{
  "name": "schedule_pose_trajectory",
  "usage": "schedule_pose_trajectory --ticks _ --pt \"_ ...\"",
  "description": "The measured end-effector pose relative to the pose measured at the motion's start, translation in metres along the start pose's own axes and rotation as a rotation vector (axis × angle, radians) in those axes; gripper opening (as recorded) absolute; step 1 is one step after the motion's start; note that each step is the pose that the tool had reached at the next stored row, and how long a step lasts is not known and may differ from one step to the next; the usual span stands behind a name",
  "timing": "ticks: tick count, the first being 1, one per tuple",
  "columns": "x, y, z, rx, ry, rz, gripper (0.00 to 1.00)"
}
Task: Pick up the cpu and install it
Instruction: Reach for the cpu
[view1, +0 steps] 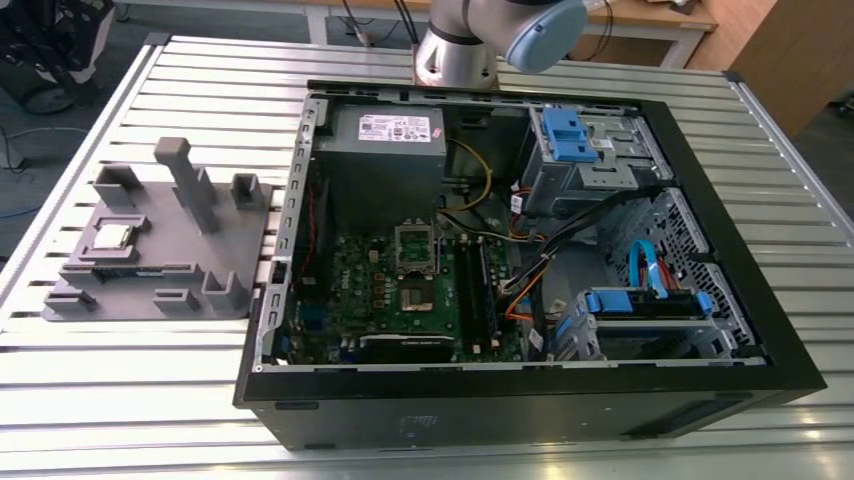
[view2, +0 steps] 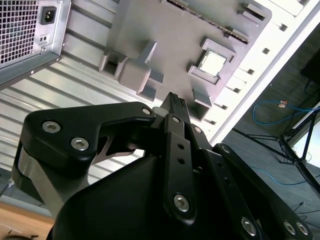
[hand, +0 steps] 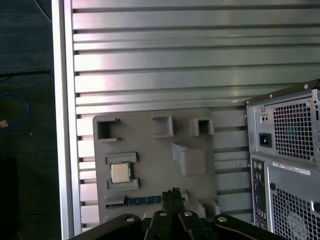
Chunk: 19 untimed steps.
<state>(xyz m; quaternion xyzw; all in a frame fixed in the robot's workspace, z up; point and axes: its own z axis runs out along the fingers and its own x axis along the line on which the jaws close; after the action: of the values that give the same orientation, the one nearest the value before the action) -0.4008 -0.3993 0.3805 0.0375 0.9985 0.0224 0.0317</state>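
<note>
While the cpu (hand: 121, 173) lies flat in its square pocket on the grey tray (hand: 150, 135), no part of the job is done. Tray rests on the slatted counter (view1: 134, 400), just beside the open computer case (view1: 534, 400), on the exterior view's left. In the first wrist view my gripper (hand: 172, 194) hangs over the tray near the memory stick (hand: 142, 200), apart from the chip, tips drawn together, holding nothing. Pick-up and install are both left.
</note>
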Motion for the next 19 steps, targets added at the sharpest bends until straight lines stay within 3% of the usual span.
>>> schedule_pose_trajectory --ticks 19 --pt "0.0136 -0.0063 0.0293 0.0001 -0.0001 0.000 0.11"
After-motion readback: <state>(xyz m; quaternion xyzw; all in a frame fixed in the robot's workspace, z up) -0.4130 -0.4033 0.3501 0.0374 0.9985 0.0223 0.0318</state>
